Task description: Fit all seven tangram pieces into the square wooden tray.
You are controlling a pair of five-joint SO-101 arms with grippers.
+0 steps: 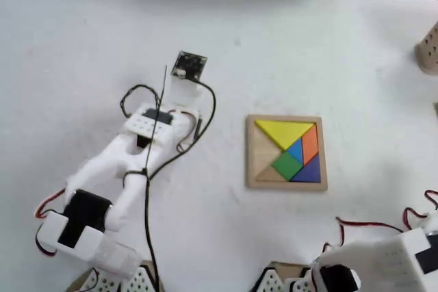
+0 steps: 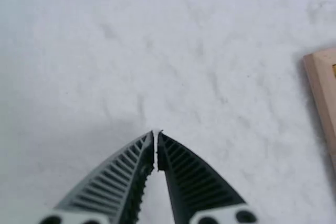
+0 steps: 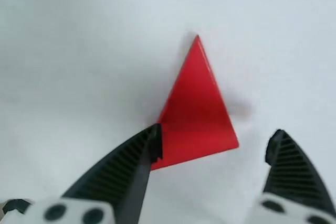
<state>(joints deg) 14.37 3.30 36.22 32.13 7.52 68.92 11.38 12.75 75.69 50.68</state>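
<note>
The square wooden tray [image 1: 250, 152] lies right of the table's middle. It holds a yellow triangle [image 1: 284, 131], an orange piece [image 1: 310, 144], a blue piece [image 1: 295, 151], a green square [image 1: 287, 164] and a purple triangle [image 1: 308, 170]; its lower left part is bare wood. A red triangle [image 3: 197, 114] lies flat on the white table. My right gripper [image 3: 216, 132] is open just above it, one finger at its edge, the other beyond its corner. My left gripper [image 2: 156, 134] is shut on nothing over bare table, with the tray's edge [image 2: 321, 90] off to one side.
The left arm [image 1: 154, 124] stretches from the front left toward the table's middle, trailing black cables [image 1: 205, 100]. The right arm [image 1: 383, 264] sits at the front right corner. A perforated beige object [image 1: 429, 49] stands at the right edge.
</note>
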